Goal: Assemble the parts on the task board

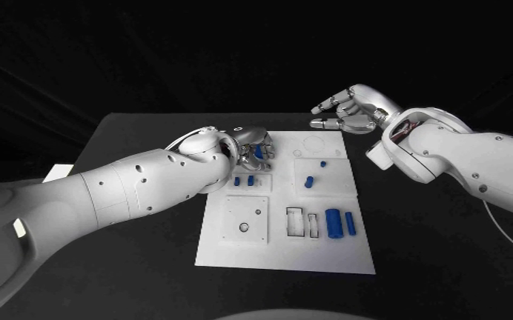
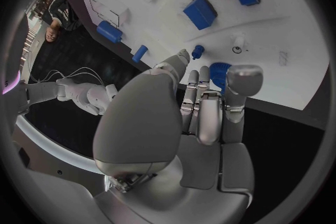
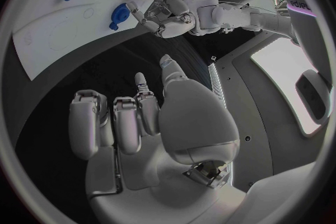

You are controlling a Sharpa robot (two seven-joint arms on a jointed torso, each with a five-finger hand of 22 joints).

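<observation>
The board (image 1: pixel 321 250) lies in the middle of the black table (image 1: pixel 428 261), its long sides running near to far; dark bare table shows on its left, right and near sides.

The left hand (image 1: pixel 248 147) is over the board's far left corner, fingers curled down toward the plate; in the left wrist view its fingertips (image 2: pixel 241 75) sit against a round blue part (image 2: pixel 218 71), though I cannot tell whether they actually grip it or only touch it. A small blue peg (image 2: pixel 198 51) stands just beside those fingers.

The right hand (image 1: pixel 351 110) hangs off the board, just past its far right corner, above bare table; its fingers are apart and loosely bent, holding nothing.

On the board: two short blue pieces (image 1: pixel 244 181) lie side by side on the left, near the left forearm; two blue pieces (image 1: pixel 310 182), one smaller than the other, are right of them, mid-board; a large blue cylinder (image 1: pixel 333 223) and a slimmer one (image 1: pixel 350 222) lie toward the near right edge, just beside each other, close to the rim; the near left part of the plate carries a square panel (image 1: pixel 245 220) with a small hole.
</observation>
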